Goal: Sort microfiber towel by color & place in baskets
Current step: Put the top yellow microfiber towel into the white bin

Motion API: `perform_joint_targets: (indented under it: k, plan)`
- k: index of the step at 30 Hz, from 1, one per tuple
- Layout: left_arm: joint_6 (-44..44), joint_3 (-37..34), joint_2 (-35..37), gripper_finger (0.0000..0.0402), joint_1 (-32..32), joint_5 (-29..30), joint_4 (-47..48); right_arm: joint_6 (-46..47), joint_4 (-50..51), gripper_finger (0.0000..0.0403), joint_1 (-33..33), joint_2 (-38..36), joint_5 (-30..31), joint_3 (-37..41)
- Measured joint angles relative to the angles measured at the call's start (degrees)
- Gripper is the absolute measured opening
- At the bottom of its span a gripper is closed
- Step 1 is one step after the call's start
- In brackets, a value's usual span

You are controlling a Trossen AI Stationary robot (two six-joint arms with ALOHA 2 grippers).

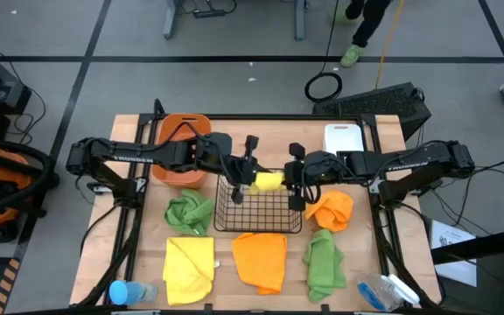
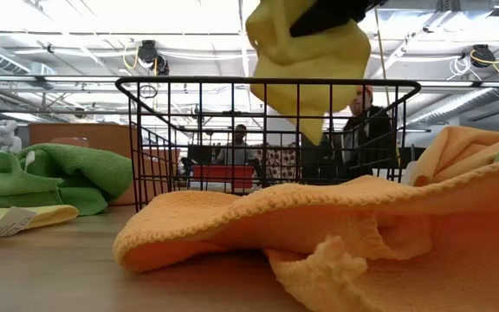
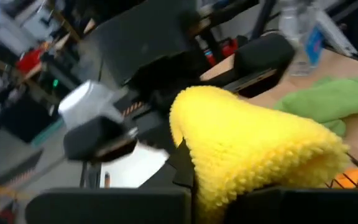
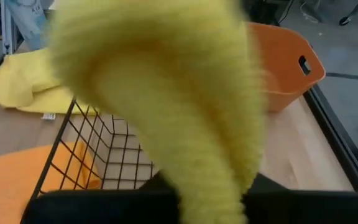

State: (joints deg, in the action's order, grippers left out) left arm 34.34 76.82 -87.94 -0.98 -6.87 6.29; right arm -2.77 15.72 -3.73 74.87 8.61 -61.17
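A bunched yellow towel [image 1: 269, 181] hangs over the black wire basket [image 1: 257, 219] in the middle of the table. My left gripper [image 1: 250, 175] is shut on its left end and my right gripper [image 1: 289, 179] on its right end. In the low view the towel [image 2: 306, 69] droops to a point below the basket's rim [image 2: 189, 83], seen through its wires. The orange tub [image 1: 182, 150] stands at the far left and the white bin [image 1: 344, 137] at the far right. My left gripper pinches the yellow towel's left end [image 3: 211, 184] between its two fingers, coming nearly level from the table's left. The bunched cloth bulges out beyond the fingers and is clear of the table. My right gripper pinches the towel's right end [image 4: 211, 182] between its fingers, slanting down from the table's right. The cloth rises in a thick fold in front of the fingers and hides how many layers are held. The towel hangs over the basket.
On the table around the basket lie a green towel [image 1: 189, 212], a yellow towel [image 1: 189, 269], an orange towel [image 1: 261, 260], another green towel [image 1: 324, 262] and another orange towel [image 1: 332, 210]. Bottles lie at the near corners [image 1: 129, 291] [image 1: 383, 291]. People are in the room beyond.
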Motion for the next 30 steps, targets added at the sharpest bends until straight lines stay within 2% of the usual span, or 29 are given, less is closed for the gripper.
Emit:
perform_joint_targets:
  k: [3,8,12,15,19,25,30]
  plan:
    - [-2.89,0.0,0.0,0.0066,-0.06,2.58,0.83,0.4,0.72,0.0017,0.0,-0.02,0.03,0.0]
    - [-8.82,0.0,0.1,0.0177,-0.03,6.07,3.32,0.78,5.78,0.0005,-0.02,-1.03,0.35,0.07]
    - [-9.93,0.02,1.15,0.0256,-0.06,10.64,10.0,2.24,9.43,0.0004,-0.02,-4.04,2.15,0.09]
    - [-11.24,-0.02,1.79,0.0293,-0.14,14.19,15.4,2.53,11.29,0.0003,-0.02,-7.5,4.11,0.09]
    - [-13.74,0.0,1.98,0.0308,-0.56,15.64,18.45,2.49,14.07,0.0002,0.05,-12.71,7.55,0.09]
    - [-17.21,-1.4,1.97,0.0302,-0.65,15.74,20.9,2.62,21.06,0.0001,2.28,-20.54,13.67,0.09]
    - [-19.81,-2.48,1.92,0.0297,-0.65,15.71,20.77,4.02,25.06,0.0001,6.17,-25.31,13.98,0.09]
